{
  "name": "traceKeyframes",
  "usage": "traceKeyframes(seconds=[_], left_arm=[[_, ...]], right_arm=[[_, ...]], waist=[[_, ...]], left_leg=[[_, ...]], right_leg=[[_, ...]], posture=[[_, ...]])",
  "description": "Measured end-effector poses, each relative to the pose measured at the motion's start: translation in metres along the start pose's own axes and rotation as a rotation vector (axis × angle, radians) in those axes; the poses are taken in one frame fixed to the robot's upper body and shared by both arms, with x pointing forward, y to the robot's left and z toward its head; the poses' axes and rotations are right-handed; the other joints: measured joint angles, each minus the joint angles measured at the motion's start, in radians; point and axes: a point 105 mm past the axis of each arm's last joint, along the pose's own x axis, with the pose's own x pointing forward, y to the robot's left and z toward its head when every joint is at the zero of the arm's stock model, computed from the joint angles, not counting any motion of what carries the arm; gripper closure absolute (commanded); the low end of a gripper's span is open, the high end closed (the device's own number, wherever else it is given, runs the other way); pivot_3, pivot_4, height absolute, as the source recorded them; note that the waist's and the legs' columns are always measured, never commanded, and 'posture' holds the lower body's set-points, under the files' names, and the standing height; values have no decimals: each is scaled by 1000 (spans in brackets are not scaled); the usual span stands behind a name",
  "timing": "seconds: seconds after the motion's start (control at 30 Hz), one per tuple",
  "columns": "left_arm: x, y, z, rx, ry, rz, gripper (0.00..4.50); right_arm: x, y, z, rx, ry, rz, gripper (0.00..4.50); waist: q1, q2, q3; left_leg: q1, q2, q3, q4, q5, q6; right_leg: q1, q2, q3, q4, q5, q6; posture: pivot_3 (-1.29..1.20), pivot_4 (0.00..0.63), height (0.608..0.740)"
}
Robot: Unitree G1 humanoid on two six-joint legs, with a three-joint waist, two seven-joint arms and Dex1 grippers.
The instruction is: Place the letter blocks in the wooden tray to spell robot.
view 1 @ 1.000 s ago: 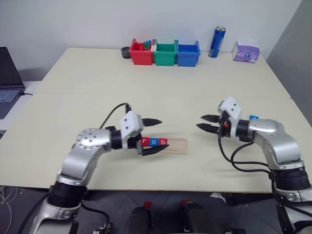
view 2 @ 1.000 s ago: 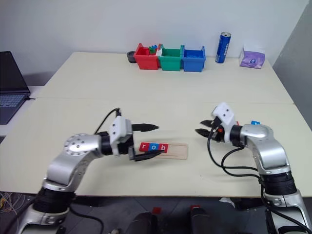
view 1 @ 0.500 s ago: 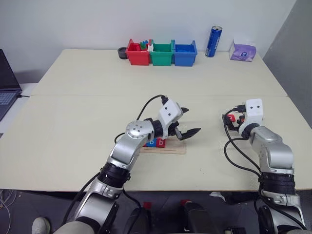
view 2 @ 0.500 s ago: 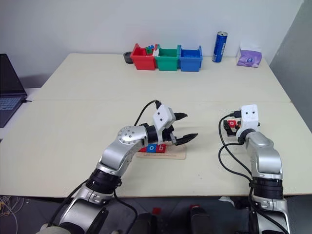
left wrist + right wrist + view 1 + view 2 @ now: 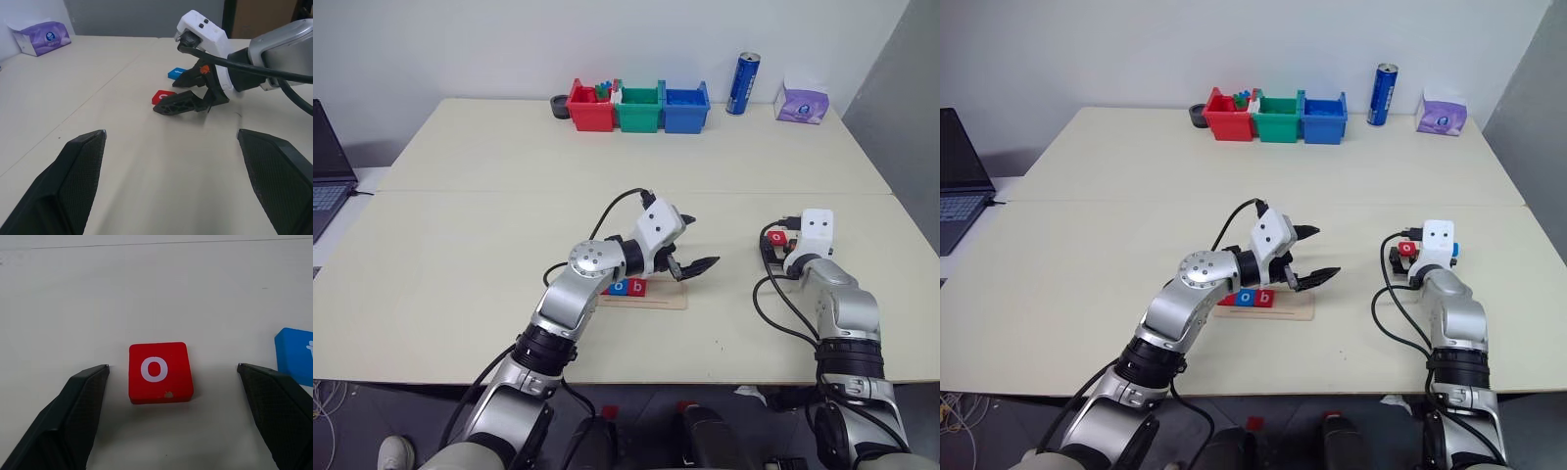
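Bench: red "o" tile [image 5: 159, 372] lies flat near the right edge, blue tile [image 5: 295, 355] just beside.
Right fingers [image 5: 171, 416]: spread wide, empty, straddling the "o".
Left fingers [image 5: 689, 245]: spread, empty, above the wooden tray [image 5: 668, 300].
Risk: a skewed closure could nudge the blue tile.

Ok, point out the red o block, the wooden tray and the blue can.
red o block [image 5: 159, 371], right wrist view, its top face.
wooden tray [image 5: 1299, 309], right eye view, bare right end.
blue can [image 5: 742, 84], left eye view, its side.

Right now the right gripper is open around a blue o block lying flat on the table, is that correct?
Not quite: the o block is red, not blue, as the right wrist view shows. The right gripper is indeed open around it, and it lies flat on the table.
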Motion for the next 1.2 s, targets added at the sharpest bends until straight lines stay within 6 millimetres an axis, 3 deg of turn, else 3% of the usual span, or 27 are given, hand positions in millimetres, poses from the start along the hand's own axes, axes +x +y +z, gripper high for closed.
traceKeyframes(seconds=[0.1, 0.33, 0.57, 0.8, 0.97, 1.2], left_arm=[[0, -3, -1, -1, 2, -16, 0], [0, -3, 0, 0, 0, -21, 0], [-7, -9, 1, 20, 1, -62, 0], [-48, -26, -18, 53, 81, -149, 0], [-60, -35, -20, 35, 88, -169, 0], [-61, -35, -21, 13, 90, -141, 0]], right_arm=[[1, 1, 1, 24, -3, 1, 657], [1, 2, 1, 41, -7, 3, 3068], [-11, 16, -4, 11, 8, 38, 3052], [-75, 58, -29, -8, 155, 140, 3052], [-111, 81, -41, 14, 266, 179, 3052], [-120, 89, -43, 8, 307, 198, 3052]], waist=[[0, 0, 0], [0, 0, 0], [-1, 1, 0], [0, 2, -1], [0, 1, -2], [-1, 1, -2]], left_leg=[[0, 0, 0, 0, 0, 0], [0, 0, 0, 0, 0, 0], [0, 1, -1, -2, 0, 0], [0, 3, -4, -2, 0, 0], [1, 2, -5, -1, 0, 0], [1, 2, -3, -1, 0, 0]], right_leg=[[0, 0, 0, 0, 0, 0], [0, 0, 0, 0, 0, 0], [0, 0, 0, 0, 0, 0], [-1, 2, -1, 0, -1, -1], [0, 1, -1, -1, -4, 4], [0, 1, -1, -1, -4, 4]], posture=[[0, 150, 740], [0, 150, 740], [0, 150, 740], [0, 150, 740], [0, 150, 740], [0, 150, 740]])
